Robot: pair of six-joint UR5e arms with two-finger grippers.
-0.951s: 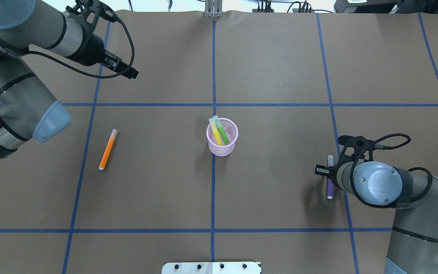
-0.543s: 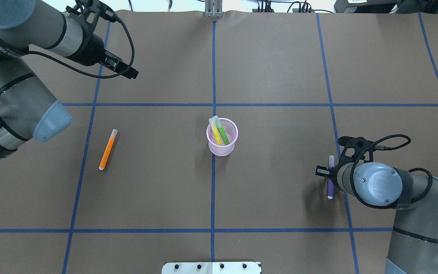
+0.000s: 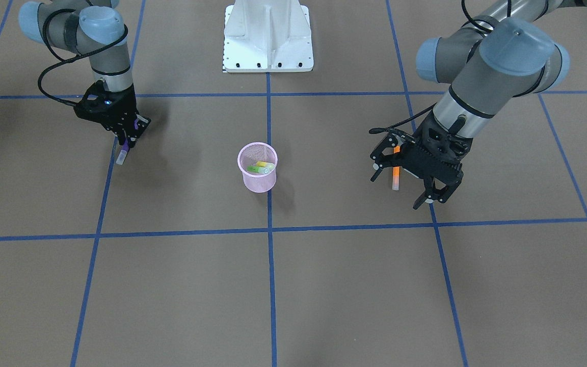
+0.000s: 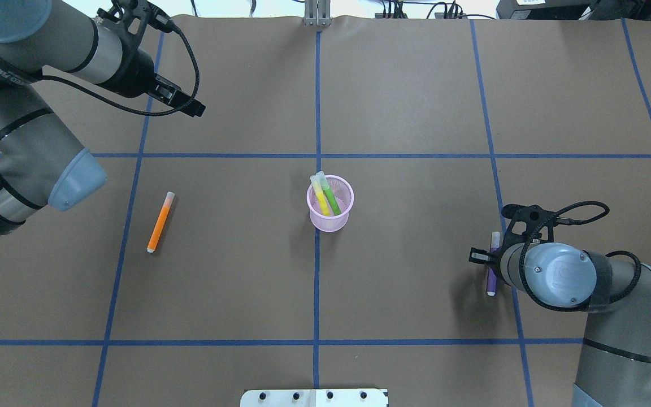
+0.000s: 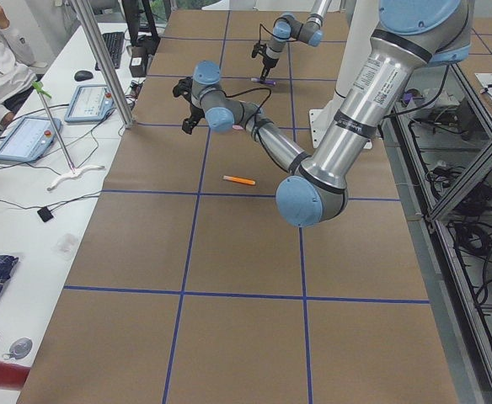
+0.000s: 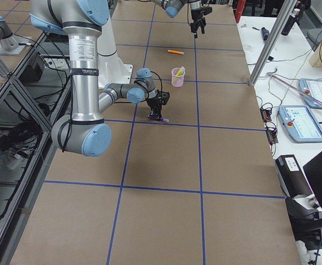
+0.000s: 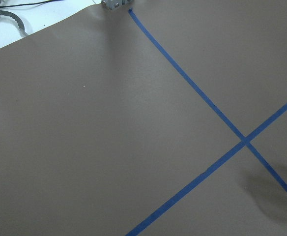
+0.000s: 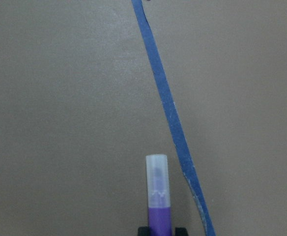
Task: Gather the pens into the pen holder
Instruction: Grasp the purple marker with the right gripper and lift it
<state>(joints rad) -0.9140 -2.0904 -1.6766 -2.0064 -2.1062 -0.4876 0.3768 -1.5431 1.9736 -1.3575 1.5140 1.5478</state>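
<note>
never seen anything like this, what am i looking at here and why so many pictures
These are two robot arms at a brown table, each ending in a two-finger gripper. The pictures show one moment from several cameras: one overhead behind the robot, one facing it, one at each table end, and one on each wrist. In the middle stands a pink mesh pen holder with a yellow pen and a green pen inside. An orange pen lies loose on the table. The right gripper is down at the table, its fingers closing around a purple pen that lies flat; its wrist camera shows that pen's pale cap. The left gripper hangs open and empty above the table.
</note>
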